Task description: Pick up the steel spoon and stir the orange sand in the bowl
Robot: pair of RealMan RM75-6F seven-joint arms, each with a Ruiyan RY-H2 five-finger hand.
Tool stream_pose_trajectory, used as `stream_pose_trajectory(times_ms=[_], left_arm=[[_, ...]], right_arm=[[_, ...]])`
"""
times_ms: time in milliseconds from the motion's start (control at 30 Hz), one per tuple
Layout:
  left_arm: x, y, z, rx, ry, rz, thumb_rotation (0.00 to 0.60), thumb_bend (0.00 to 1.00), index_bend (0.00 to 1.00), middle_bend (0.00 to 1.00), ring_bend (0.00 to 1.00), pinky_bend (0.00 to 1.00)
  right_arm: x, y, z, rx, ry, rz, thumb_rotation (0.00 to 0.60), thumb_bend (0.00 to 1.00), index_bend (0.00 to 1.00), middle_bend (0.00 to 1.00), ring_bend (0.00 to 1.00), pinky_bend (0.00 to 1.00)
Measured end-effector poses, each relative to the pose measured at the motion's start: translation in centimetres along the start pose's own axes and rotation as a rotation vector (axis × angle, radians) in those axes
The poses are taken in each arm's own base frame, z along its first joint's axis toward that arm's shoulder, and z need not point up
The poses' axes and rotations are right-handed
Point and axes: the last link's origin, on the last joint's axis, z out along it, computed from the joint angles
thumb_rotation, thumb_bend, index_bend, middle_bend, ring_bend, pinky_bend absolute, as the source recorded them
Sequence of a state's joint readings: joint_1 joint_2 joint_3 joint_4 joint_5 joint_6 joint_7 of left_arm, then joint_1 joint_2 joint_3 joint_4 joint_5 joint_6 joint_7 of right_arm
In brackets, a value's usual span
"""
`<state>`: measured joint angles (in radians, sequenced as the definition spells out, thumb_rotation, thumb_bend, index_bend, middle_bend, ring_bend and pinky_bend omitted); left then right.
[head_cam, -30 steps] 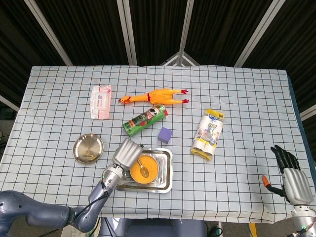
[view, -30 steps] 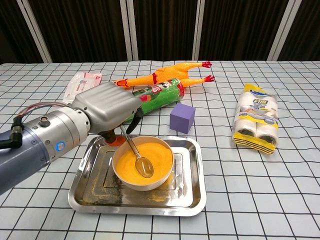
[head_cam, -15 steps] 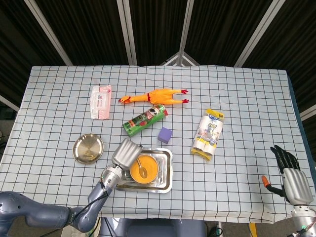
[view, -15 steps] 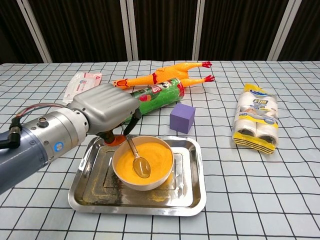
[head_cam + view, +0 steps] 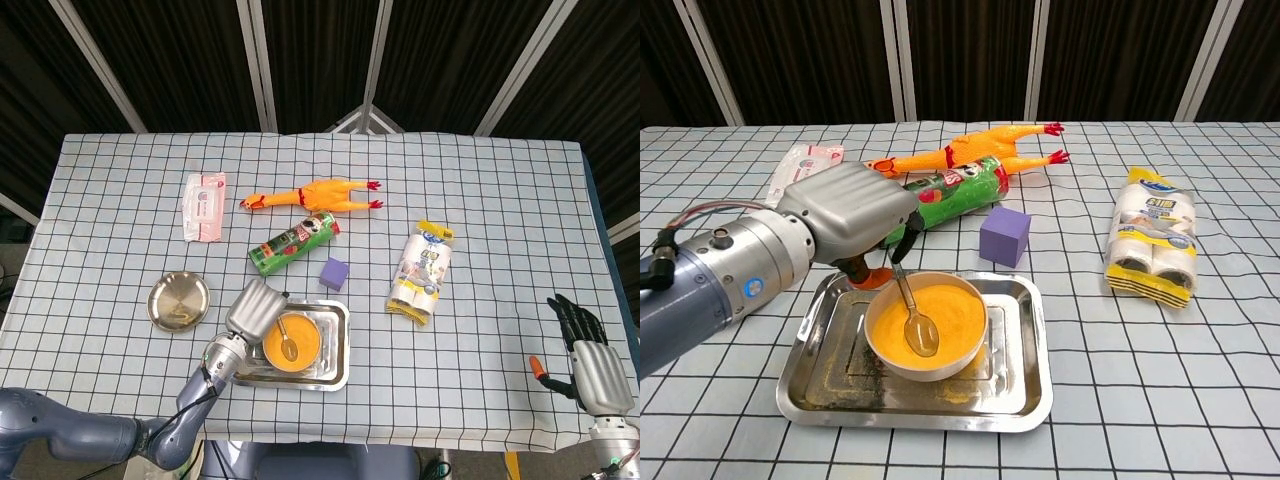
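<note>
Rubber chicken, chip can, purple cube, wipes pack.

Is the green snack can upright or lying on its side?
On its side. The green snack can lies lengthwise on the checked cloth, between the rubber chicken and the steel tray.

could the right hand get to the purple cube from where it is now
Probably yes, with a long reach: the right hand sits open at the table's near right edge, and only the tissue pack lies roughly between it and the purple cube.
</note>
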<state>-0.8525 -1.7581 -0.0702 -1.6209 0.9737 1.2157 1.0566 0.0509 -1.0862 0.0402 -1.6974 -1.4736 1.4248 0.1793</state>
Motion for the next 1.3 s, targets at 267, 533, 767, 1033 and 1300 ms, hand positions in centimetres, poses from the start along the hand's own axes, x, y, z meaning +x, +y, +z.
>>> stream_pose_trajectory(times_ms=[267,533,767,1033,1300], left_arm=[[-0.13,0.16,-0.01,-0.007,-0.007,0.004,0.600,0.47,0.50,1.00,1.00,1.00],[-0.10,0.28,0.06,-0.009,-0.002,0.000,0.600,0.47,0.49,1.00,1.00,1.00],[-0.02,0.43,0.01,-0.017,0.009,-0.011,0.600,0.47,0.49,1.00,1.00,1.00],[-0.28,0.31,0.07,-0.014,0.001,0.003,0.600,0.47,0.49,1.00,1.00,1.00],[-0.26,0.34,0.16,-0.012,0.002,0.001,0.600,0.47,0.49,1.00,1.00,1.00]], right_arm=[[0.01,0.01,0.01,-0.001,0.000,0.002,0.600,0.40,0.00,0.00,0.00,0.00],[0.00,0.04,0.00,-0.003,-0.002,0.004,0.600,0.40,0.00,0.00,0.00,0.00],[0.00,0.03,0.00,-0.003,-0.002,0.003,0.600,0.40,0.00,0.00,0.00,0.00],[0.04,0.03,0.00,-0.005,-0.001,0.007,0.600,0.40,0.00,0.00,0.00,0.00],[0.04,0.05,-0.01,-0.005,-0.001,0.006,0.600,0.40,0.00,0.00,0.00,0.00]])
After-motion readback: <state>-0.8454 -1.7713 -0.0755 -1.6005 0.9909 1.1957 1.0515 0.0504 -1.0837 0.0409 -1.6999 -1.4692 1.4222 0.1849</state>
